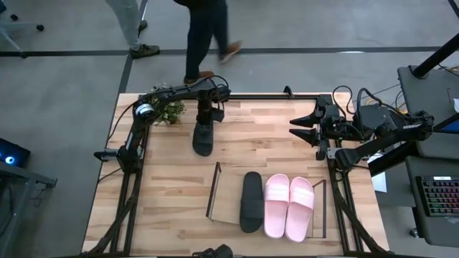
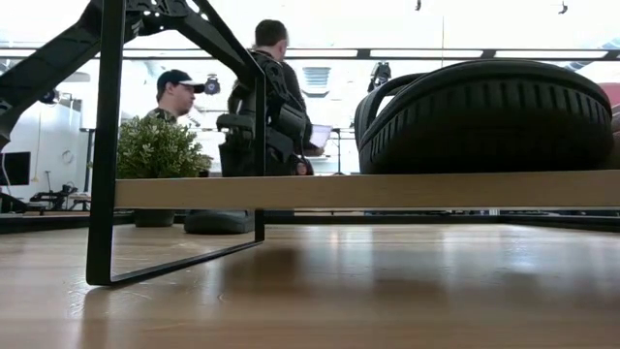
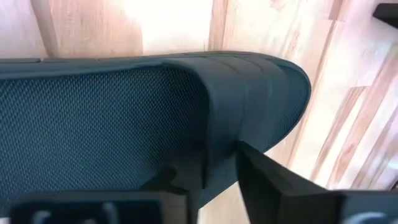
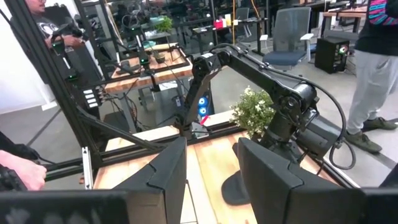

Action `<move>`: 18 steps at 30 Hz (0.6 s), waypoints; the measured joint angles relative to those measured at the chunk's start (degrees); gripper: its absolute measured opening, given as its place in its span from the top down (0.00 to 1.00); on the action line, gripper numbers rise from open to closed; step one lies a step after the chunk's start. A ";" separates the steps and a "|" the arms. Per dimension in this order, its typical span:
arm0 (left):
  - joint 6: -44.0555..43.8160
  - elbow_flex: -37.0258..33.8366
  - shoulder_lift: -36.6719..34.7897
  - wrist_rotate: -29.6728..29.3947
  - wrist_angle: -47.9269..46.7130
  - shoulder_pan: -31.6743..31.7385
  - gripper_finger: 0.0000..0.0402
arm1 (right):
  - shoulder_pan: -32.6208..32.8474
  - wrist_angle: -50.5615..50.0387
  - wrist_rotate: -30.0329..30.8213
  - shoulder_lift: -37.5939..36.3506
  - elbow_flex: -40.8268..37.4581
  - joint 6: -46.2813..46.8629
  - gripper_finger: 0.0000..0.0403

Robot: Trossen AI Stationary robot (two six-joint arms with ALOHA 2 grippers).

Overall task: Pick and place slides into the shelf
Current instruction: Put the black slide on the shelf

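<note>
A: Near edge first. What does the high view give that the low view does not?

B: All three shelved slides: one matte black slide point(image 1: 252, 201) and the pale pink pair point(image 1: 289, 206) side by side on the low light-wood shelf point(image 1: 228, 208). The low view shows only the black one, ribbed strap up, and a sliver of a pink one at the right edge.

A: The fourth slide?

B: A black slide sandal point(image 1: 204, 137) lies on the tabletop, far-left of the shelf. The left gripper point(image 1: 206, 118) stands over it, fingers narrowed on its textured strap point(image 3: 249, 106); a firm hold cannot be told.

A: The other arm?

B: The right gripper point(image 4: 211, 165) waits at the far right, fingers parted, empty. A small green potted plant point(image 1: 166, 106) sits at the far edge.
</note>
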 joint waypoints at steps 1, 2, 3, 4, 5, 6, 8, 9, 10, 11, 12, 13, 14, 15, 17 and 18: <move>0.08 0.00 0.00 0.00 -0.01 0.01 0.86 | 0.02 0.00 0.00 0.00 0.00 -0.06 0.66; 0.22 0.00 0.00 -0.02 0.02 0.01 0.90 | 0.01 0.00 0.00 0.00 0.00 -0.08 0.66; 0.26 0.00 0.00 -0.02 0.02 0.01 0.93 | 0.00 0.00 0.00 0.00 0.00 -0.09 0.66; 0.26 0.00 0.00 0.00 0.03 0.01 0.96 | 0.00 0.00 0.00 0.00 0.00 -0.09 0.66; 0.33 0.00 0.00 0.00 0.05 0.01 0.98 | 0.02 0.00 0.00 0.00 0.00 -0.09 0.66; 0.80 0.00 0.00 0.00 0.06 0.01 0.98 | 0.02 0.00 0.00 0.00 0.00 -0.09 0.66; 1.86 -0.02 0.00 0.00 0.12 0.01 0.99 | 0.01 0.00 0.00 0.00 0.00 -0.08 0.66; 1.92 -0.03 0.00 0.00 0.14 0.01 0.99 | 0.00 0.00 0.00 0.00 0.00 -0.09 0.66; 1.90 -0.04 0.00 0.00 0.17 0.01 0.99 | 0.01 0.00 0.00 0.00 0.00 -0.09 0.66; 1.90 -0.04 0.00 0.00 0.18 0.01 0.99 | 0.00 0.00 0.00 0.00 0.00 -0.08 0.66; 1.90 -0.04 0.00 0.00 0.10 0.01 1.00 | 0.02 0.00 0.00 0.00 0.00 -0.09 0.66; 1.90 -0.04 0.00 0.00 0.06 0.01 1.00 | 0.02 0.00 0.00 0.00 0.00 -0.07 0.66; 1.90 0.03 0.00 0.00 -0.14 0.01 1.00 | 0.02 0.00 0.00 0.00 0.00 -0.07 0.66; 1.88 0.37 0.00 0.01 -0.63 0.01 1.00 | 0.02 0.00 0.00 0.00 0.00 -0.07 0.66; 1.89 0.94 0.00 0.04 -1.11 -0.05 1.00 | 0.00 0.00 0.00 0.00 0.00 -0.07 0.66; 1.89 1.25 0.00 0.03 -1.17 -0.06 1.00 | 0.02 0.00 0.00 0.00 0.00 -0.07 0.66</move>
